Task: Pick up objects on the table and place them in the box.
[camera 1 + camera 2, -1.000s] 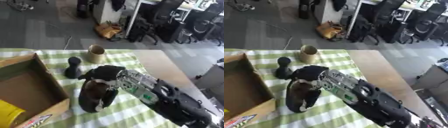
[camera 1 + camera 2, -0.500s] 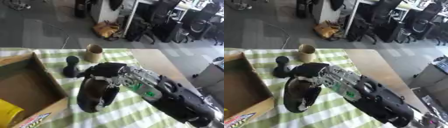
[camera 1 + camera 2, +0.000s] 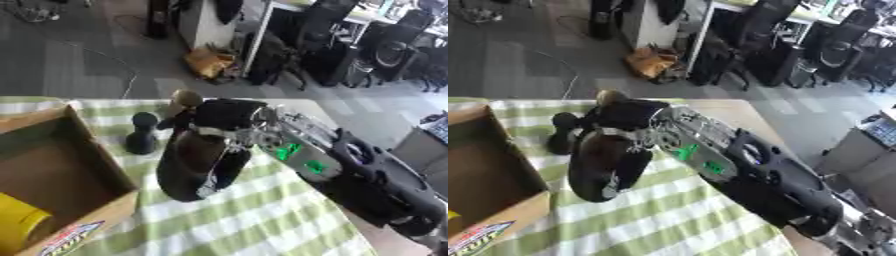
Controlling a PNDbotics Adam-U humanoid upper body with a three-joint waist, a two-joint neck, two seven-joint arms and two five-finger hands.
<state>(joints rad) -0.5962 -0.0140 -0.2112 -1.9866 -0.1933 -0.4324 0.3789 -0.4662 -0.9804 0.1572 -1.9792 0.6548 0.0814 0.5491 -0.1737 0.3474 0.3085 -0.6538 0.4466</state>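
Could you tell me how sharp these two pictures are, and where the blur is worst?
Left eye view: soft throughout, the right robot hand and the dark object it holds smeared. Right eye view: likewise blurred; box edges soft, office background hazy.

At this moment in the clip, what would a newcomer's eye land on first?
The robot's right hand at picture centre, fingers curled round a large dark brown object that hangs over the green-striped tablecloth. Left of it, the open cardboard box already holds something yellow in its near corner. Behind the hand stand a small black bottle-shaped object and a tan cup, partly hidden.
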